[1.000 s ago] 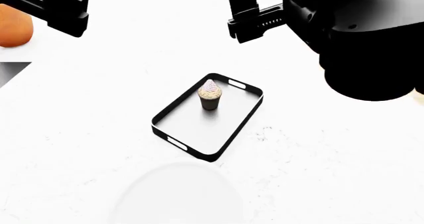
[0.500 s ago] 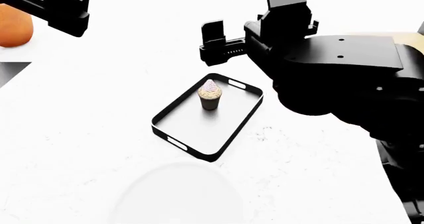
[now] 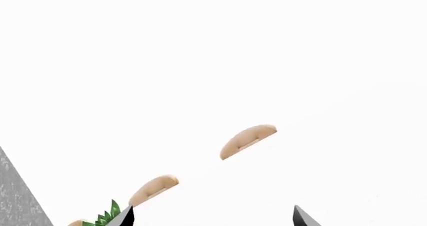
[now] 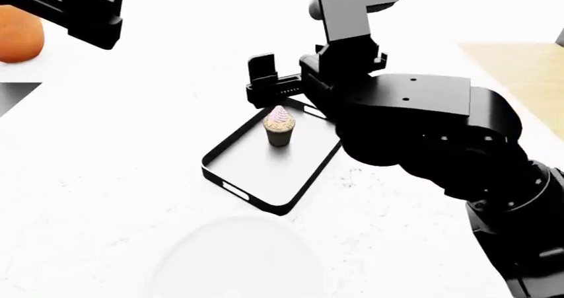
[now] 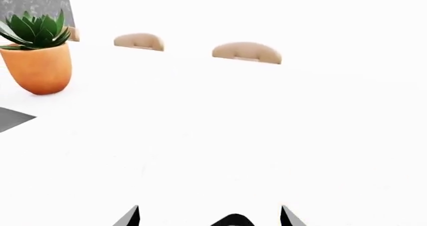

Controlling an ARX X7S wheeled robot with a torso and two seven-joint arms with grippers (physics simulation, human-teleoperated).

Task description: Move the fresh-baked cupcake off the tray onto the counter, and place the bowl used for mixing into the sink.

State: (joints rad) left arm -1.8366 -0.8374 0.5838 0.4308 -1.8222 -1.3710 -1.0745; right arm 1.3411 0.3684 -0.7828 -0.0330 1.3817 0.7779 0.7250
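A kitchen: glossy white marbled worktop [image 4: 105, 179], black-rimmed white baking tray [image 4: 264, 179] on it, terracotta-potted succulent [image 5: 37, 53] beyond.

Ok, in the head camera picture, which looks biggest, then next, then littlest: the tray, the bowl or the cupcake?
1. Tray or bowl: about alike; the bowl is faint, cropped and nearer the camera.
2. Cupcake: clearly smallest.
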